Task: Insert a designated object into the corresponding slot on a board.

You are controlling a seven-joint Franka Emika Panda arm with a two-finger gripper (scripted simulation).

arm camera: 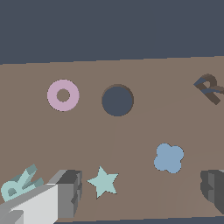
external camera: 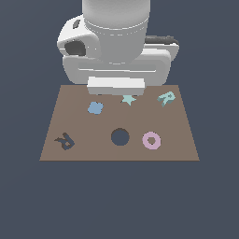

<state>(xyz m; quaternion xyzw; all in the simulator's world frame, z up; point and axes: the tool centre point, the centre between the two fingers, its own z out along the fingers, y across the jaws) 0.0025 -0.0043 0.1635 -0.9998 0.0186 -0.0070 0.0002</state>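
Observation:
The designated object, a pale teal R-shaped block [external camera: 166, 98] [arm camera: 19, 183], lies flat on the brown board [external camera: 93, 151] [arm camera: 131, 135] near its far corner on the exterior view's right. The slot, a dark R-shaped cutout [external camera: 65, 141] [arm camera: 209, 87], is near the board's front corner on the exterior view's left. My gripper [arm camera: 140, 192] is open and holds nothing. Its fingers [arm camera: 68, 192] straddle the area around the teal star, with the R just outside one finger. In the exterior view the arm's hand [external camera: 115, 86] hides the fingertips.
A teal star [external camera: 128, 99] [arm camera: 103, 181] lies between my fingers in the wrist view. A blue rounded blob [external camera: 95, 108] [arm camera: 169, 158], a round dark hole [external camera: 120, 137] [arm camera: 117, 100] and a pink ring [external camera: 151, 140] [arm camera: 63, 95] are also on the board.

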